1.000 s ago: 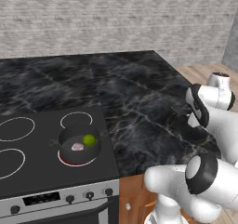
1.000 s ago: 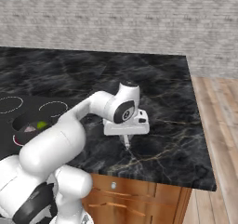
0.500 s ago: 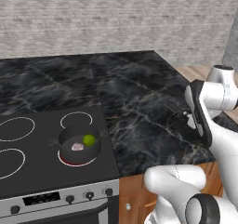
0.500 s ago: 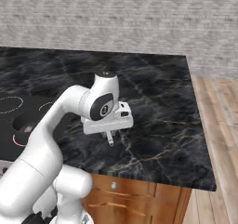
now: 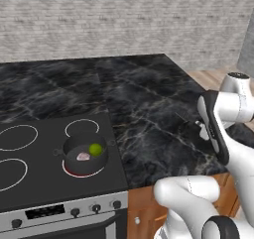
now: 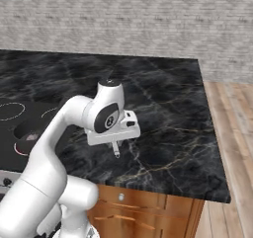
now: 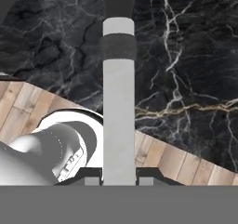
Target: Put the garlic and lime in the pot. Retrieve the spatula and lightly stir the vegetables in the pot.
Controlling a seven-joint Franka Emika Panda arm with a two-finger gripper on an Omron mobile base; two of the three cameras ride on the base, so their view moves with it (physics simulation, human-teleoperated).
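Observation:
The dark grey pot stands on the front right burner of the stove. Inside it lie the yellow-green lime and the pale garlic. My gripper is shut on the spatula, whose grey handle with a dark band runs up the hand view to a dark blade at the top. In the right base view the gripper hangs above the black marble counter, well right of the pot, and the spatula pokes down from it. The arm partly hides the pot there.
The black stovetop has white burner rings left of the pot. The counter's front edge lies just below the hand, with wooden cabinets and a wood floor beyond. A brick wall runs along the back.
The arm has swung left over the counter toward the stove, carrying the spatula with it. The pot, lime and garlic have stayed put.

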